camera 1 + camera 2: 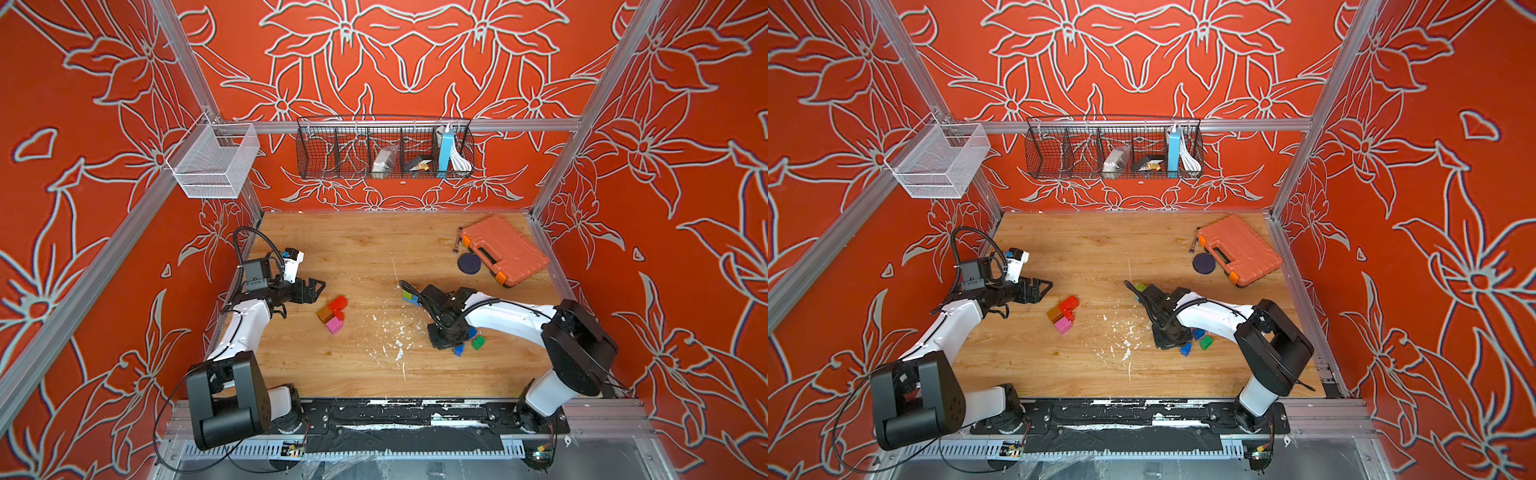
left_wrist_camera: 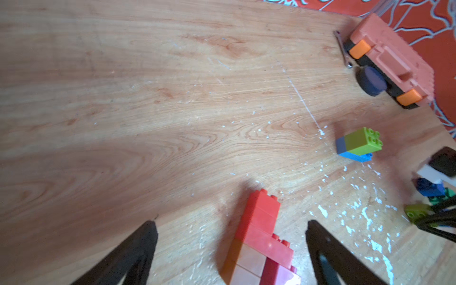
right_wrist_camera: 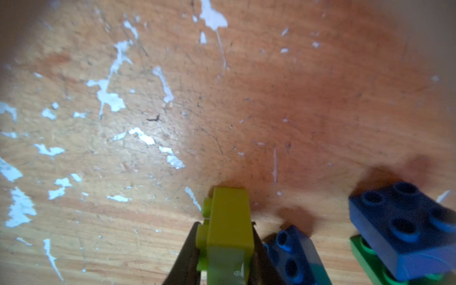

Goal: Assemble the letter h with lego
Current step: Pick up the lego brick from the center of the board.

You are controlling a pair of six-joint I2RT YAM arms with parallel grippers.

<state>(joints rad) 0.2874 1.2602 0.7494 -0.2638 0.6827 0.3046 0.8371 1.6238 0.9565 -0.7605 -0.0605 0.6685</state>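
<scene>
A joined cluster of red, brown and pink lego [image 1: 332,313] [image 1: 1065,313] lies left of centre on the wooden table. My left gripper [image 1: 316,289] [image 2: 232,222] stands open just beside it, and the red end [image 2: 264,212] lies just beyond the spread fingers without touching them. My right gripper [image 3: 225,224] [image 1: 446,341] points down at the right and is shut on a lime green brick [image 3: 228,234]. A blue brick [image 3: 293,256] and a dark blue brick [image 3: 404,227] lying on a green one [image 3: 365,261] sit close beside it. A lime brick on a blue one [image 1: 409,296] [image 2: 359,143] stands apart.
An orange ribbed tool case [image 1: 505,249] lies at the back right, with a dark round disc [image 1: 469,263] and a small metal tool [image 1: 457,241] beside it. Two wire baskets [image 1: 384,147] hang on the back and left walls. White flecks mark the table's middle.
</scene>
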